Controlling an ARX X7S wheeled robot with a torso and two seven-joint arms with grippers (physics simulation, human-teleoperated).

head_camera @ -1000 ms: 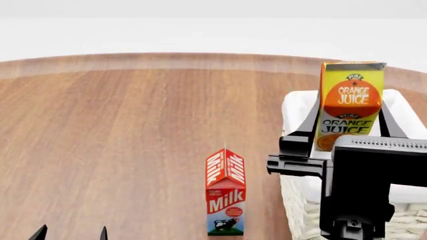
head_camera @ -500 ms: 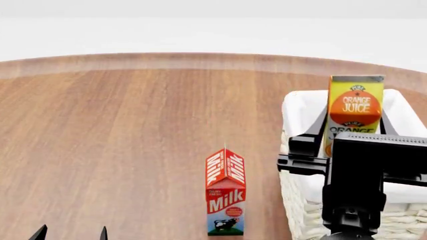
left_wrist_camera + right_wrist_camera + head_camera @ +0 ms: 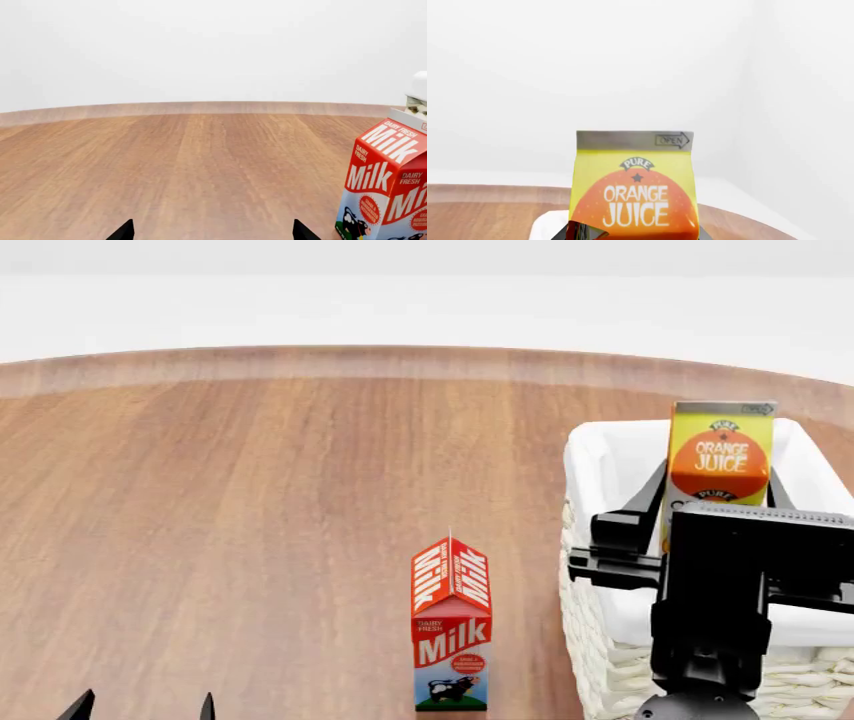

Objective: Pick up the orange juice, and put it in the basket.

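Right end effector [image 3: 714, 525] clenched on the orange juice [image 3: 719, 468], upright above the basket [image 3: 597, 450] at 3 o'clock on the tabletop [image 3: 267, 500]. Best lowered straight, kept vertical, released only once seated. Left end effector [image 3: 144, 707] spread, idle.

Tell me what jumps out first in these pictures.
The orange juice, upright in the right gripper over the white basket at the table's right. Next, the red Milk carton, alone and upright on the wooden table, left of the basket.
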